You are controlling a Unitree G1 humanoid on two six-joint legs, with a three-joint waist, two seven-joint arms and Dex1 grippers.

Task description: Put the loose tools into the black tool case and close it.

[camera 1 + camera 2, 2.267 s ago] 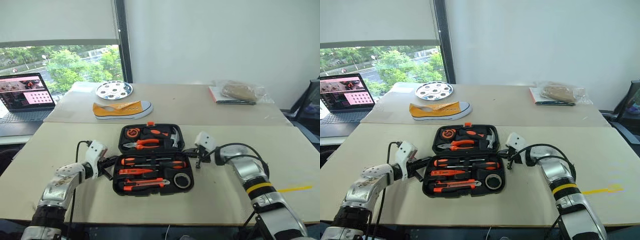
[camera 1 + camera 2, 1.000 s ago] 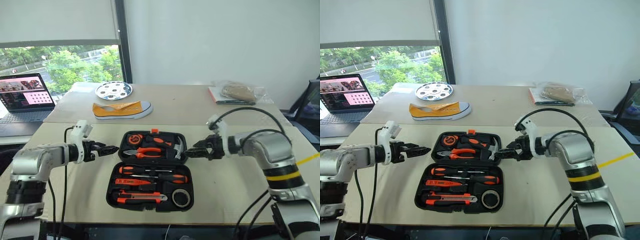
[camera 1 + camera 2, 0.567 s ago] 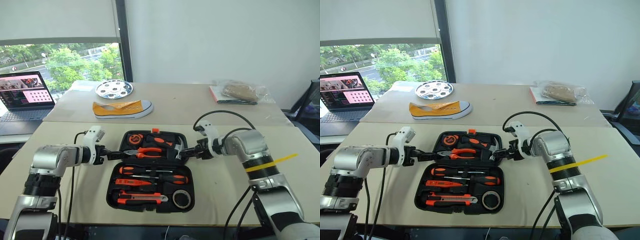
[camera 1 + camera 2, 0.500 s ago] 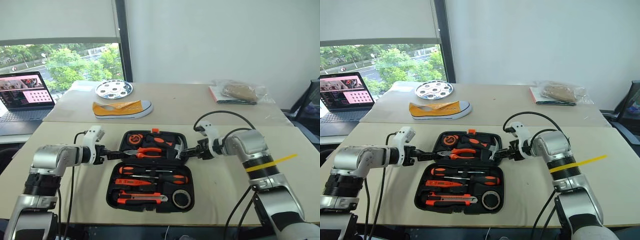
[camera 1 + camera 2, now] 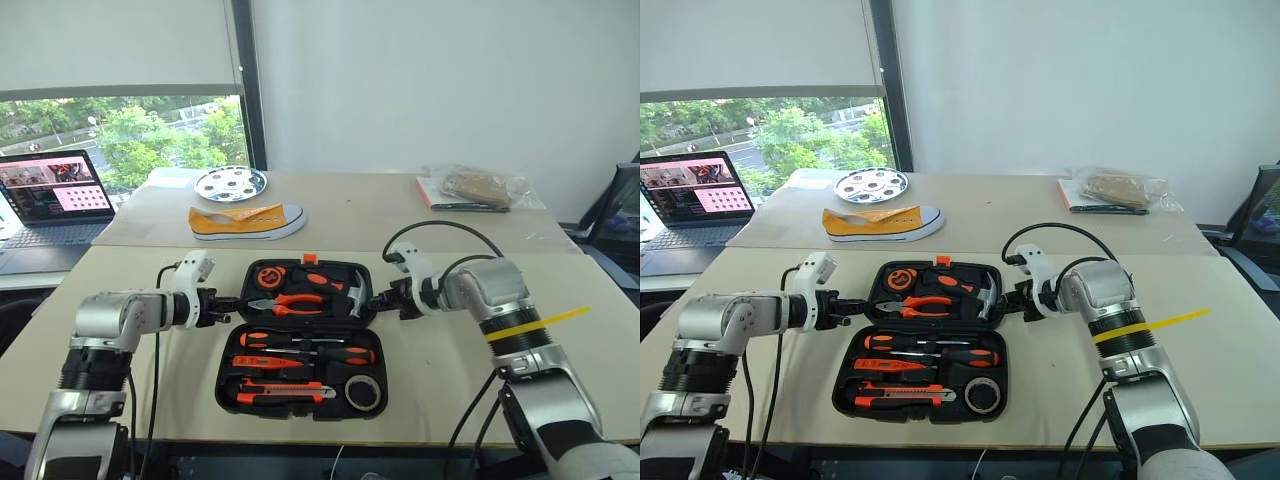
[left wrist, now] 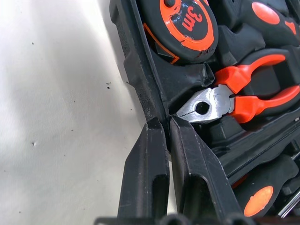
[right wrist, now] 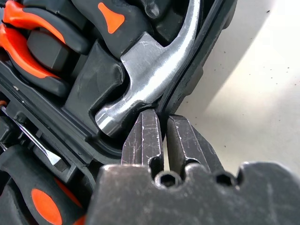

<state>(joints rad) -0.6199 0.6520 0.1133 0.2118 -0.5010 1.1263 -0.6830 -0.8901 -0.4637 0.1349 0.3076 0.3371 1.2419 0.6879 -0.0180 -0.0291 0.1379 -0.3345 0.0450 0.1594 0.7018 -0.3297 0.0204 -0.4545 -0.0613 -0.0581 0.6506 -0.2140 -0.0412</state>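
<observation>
The black tool case (image 5: 303, 263) lies open on the near table. Its front half holds two black-and-orange screwdrivers (image 5: 305, 340), a small orange tester screwdriver (image 5: 258, 362), the utility knife (image 5: 285, 391) and the tape roll (image 5: 362, 391). Pliers (image 5: 290, 300) and a hammer (image 5: 350, 292) sit in the far half. My left gripper (image 5: 232, 305) is shut on that half's left rim (image 6: 136, 70), its fingers (image 6: 145, 168) pinching the edge beside the pliers' nose. On the opposite rim (image 7: 206, 51) my right gripper (image 5: 375, 301) is shut next to the hammer head (image 7: 150, 75).
On the far table lie a yellow shoe (image 5: 245, 220), a round metal plate (image 5: 230, 183) and a bagged item on a book (image 5: 480, 187). A laptop (image 5: 55, 195) stands open at the far left. A tape measure (image 6: 185, 23) sits in the case's far left corner.
Both grippers moved inward from beside the case to its far half and went from open to shut on the rim at each side. The case had moved closer to me before that and has not moved since.
</observation>
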